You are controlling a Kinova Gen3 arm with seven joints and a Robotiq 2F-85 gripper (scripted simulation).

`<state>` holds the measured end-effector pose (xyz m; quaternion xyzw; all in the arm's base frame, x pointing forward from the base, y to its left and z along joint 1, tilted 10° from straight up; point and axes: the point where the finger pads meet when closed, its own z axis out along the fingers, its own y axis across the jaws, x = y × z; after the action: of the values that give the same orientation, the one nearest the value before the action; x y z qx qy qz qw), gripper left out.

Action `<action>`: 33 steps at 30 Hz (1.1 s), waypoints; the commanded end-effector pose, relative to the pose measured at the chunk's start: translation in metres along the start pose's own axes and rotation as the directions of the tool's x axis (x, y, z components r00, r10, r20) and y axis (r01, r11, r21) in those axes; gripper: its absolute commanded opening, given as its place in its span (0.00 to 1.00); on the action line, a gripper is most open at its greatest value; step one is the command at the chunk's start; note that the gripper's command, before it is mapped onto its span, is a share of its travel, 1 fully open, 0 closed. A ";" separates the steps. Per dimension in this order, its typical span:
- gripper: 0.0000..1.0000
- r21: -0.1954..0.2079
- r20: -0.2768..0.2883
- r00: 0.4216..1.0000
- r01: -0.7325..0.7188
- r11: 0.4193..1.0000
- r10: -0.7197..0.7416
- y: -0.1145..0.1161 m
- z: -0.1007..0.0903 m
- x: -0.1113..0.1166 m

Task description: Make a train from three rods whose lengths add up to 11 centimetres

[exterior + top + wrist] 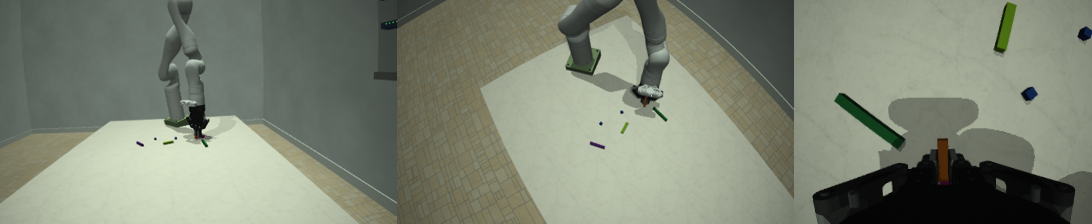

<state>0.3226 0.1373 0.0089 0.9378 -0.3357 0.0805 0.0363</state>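
Note:
My gripper (645, 101) (198, 135) (942, 158) points down and is shut on the orange rod (645, 103) (195, 137) (943, 147), low at the table; any small gap under it cannot be told. A magenta rod (202, 136) (944, 183) shows only in part, close behind the orange rod's near end in the wrist view; the gripper hides the rest. A lime rod (625, 127) (167, 143) (1006, 27), a green rod (659, 113) (205, 143) (869, 120), a purple rod (597, 145) (140, 144) and two blue rods (622, 112) (601, 123) lie apart on the table.
The green rod is the nearest loose rod to the gripper, with one end close by. The robot's green base plate (593, 65) (175, 123) stands at the back of the pale table (559, 174) (174, 181). Shadows of the arm fall around the gripper.

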 end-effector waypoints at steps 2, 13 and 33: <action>0.05 -0.004 0.000 1.000 0.002 1.000 -0.002 0.001 0.002 -0.001; 0.05 -0.004 0.000 1.000 0.002 1.000 -0.002 0.001 0.007 -0.001; 0.05 -0.004 0.000 1.000 0.002 1.000 -0.002 0.001 0.007 -0.001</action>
<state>0.3221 0.1359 0.0012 0.9381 -0.3350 0.0793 0.0387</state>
